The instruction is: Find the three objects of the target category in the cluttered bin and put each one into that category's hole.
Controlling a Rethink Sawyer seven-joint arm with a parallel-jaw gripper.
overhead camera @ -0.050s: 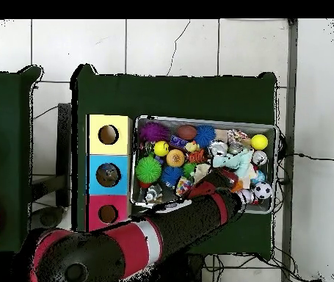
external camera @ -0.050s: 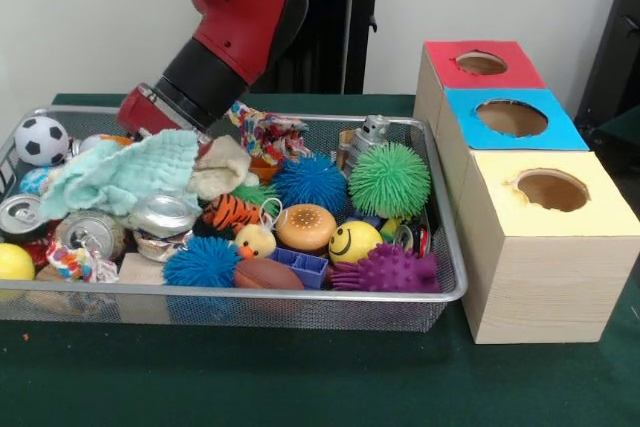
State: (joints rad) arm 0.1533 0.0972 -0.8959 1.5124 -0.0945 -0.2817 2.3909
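A wire mesh bin (external camera @ -0.050s: 455, 277) holds a heap of toys, cans and cloths. My gripper (external camera @ -0.050s: 160, 115) reaches down into its far left part, behind a mint cloth (external camera @ -0.050s: 125, 172) that hides its tip. In the overhead view the gripper (overhead camera @ -0.050s: 223, 181) sits at the edge of the cloth (overhead camera @ -0.050s: 236, 176). Beside the bin stand three boxes with round holes in their tops: red (external camera @ -0.050s: 480, 63), blue (external camera @ -0.050s: 511, 117) and yellow (external camera @ -0.050s: 551, 189). Among the toys are a green spiky ball (external camera @ -0.050s: 389, 179), a blue spiky ball (external camera @ -0.050s: 311, 182), a purple spiky ball (external camera @ -0.050s: 388, 270) and a soccer ball (external camera @ -0.050s: 41, 140).
Crushed cans (external camera @ -0.050s: 90, 232) lie at the bin's left. A burger toy (external camera @ -0.050s: 305, 228), a smiley ball (external camera @ -0.050s: 355, 241), a duck (external camera @ -0.050s: 255, 241), a striped tiger toy (external camera @ -0.050s: 230, 212), a brown football (external camera @ -0.050s: 268, 275) and a small robot figure (external camera @ -0.050s: 371, 133) fill the middle. A yellow ball (external camera @ -0.050s: 14, 262) sits at the left edge.
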